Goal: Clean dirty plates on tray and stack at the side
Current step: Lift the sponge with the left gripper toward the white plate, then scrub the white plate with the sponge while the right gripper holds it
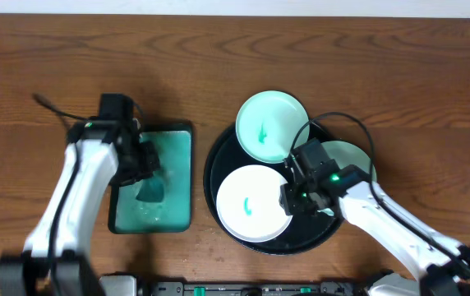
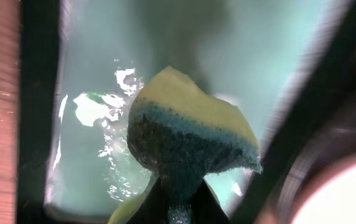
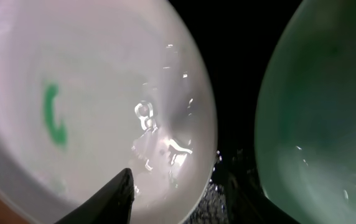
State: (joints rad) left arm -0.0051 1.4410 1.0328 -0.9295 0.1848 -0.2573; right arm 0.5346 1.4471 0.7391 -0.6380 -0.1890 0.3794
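Left gripper (image 1: 147,164) clamped sponge (image 2: 190,134) over green tray (image 1: 177,156), frame left. Right gripper (image 1: 292,197) wide astride smeared plate (image 1: 247,205) rim, lower black tray (image 1: 211,177). Advice: pinch rim firmly, steady plate before scrubbing.

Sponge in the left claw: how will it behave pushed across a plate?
The sponge is likely soft: pinched in the left claw, it bulges. Its rough blue layer should drag, not slide. Wet glints in the green tray suggest it may drip.

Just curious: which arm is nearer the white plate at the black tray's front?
Right. The right gripper sits at the white plate's right rim; the left gripper holds a sponge over the green tray, apart.
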